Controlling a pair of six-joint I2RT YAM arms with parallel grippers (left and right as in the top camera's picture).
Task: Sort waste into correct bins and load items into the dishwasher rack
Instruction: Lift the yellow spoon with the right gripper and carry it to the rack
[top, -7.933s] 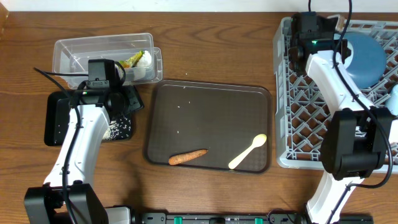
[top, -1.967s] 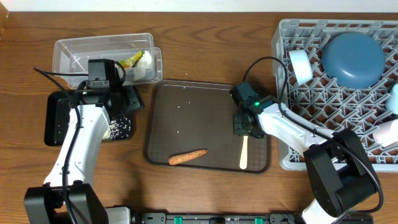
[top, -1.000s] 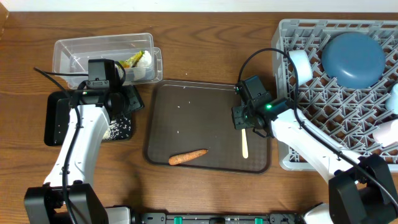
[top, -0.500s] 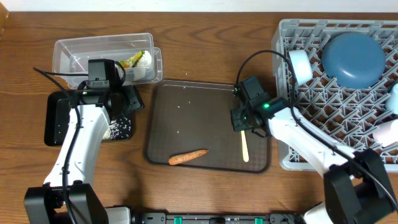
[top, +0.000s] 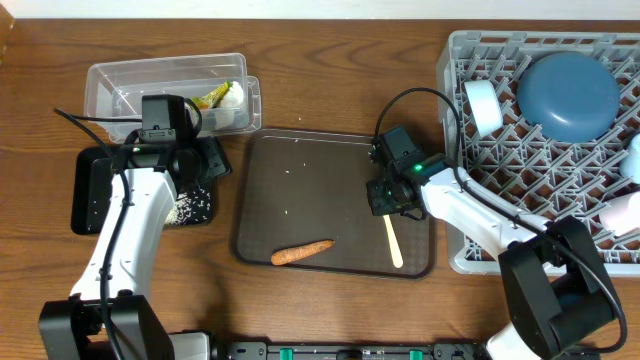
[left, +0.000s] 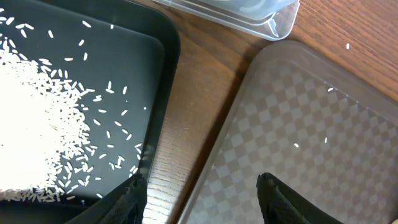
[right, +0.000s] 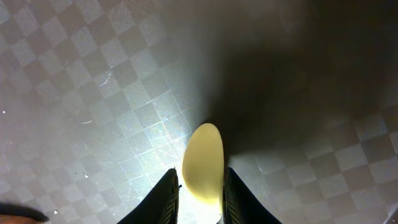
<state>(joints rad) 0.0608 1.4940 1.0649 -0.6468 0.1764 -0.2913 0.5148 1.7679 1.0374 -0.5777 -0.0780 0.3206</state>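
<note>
While not yet gripping the cream spoon (top: 393, 242), right gripper (top: 387, 205): jaws nearly closed around one end, other end pointing to 6 o'clock across the serving tray (top: 330, 180).
Left gripper (left: 202, 200): jaws apart, nothing held, above the black tray (top: 90, 195) at 9 o'clock.
Rack (top: 455, 150): 3 o'clock, plate (top: 570, 95) and cup (top: 482, 105) aboard; spoon yet to join.
Clear tub (top: 130, 85): 10 o'clock, tissue (top: 235, 97) and wrapper (top: 213, 98) in.
Rice (top: 190, 208): heaped in black tray; stray grains (left: 296, 145) left on serving tray.
Carrot (top: 302, 252): unsorted, 6 o'clock.
</note>
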